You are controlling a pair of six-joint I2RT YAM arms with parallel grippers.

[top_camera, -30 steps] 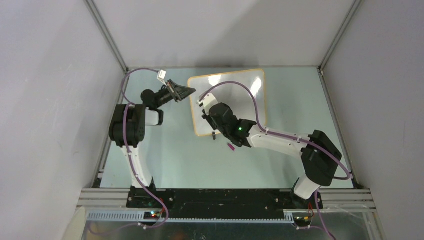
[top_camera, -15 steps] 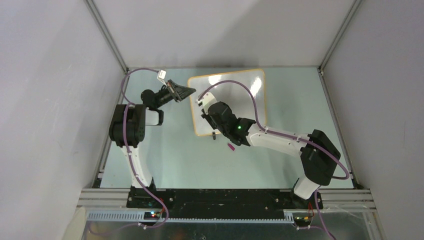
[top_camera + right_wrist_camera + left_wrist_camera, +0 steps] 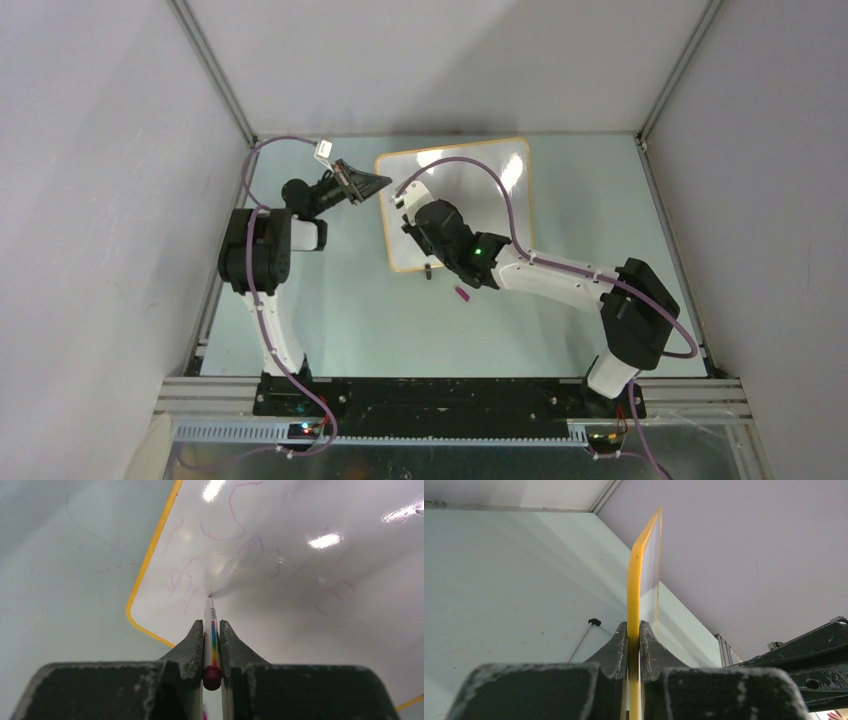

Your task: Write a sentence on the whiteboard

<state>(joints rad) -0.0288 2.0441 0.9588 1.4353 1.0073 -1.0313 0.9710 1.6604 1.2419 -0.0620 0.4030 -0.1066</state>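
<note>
Where I steady the whiteboard (image 3: 455, 195): left end effector (image 3: 634, 630) clamps its yellow edge
Right end effector (image 3: 211, 627): pinches marker (image 3: 212, 645), tip on board

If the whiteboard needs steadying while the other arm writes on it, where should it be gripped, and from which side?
Take the whiteboard by its thin yellow frame on the left edge, coming from the left. It is a thin flat sheet, so jaws close across its thickness, as the left gripper does. That side is probably clear of the right gripper writing with its marker.
</note>
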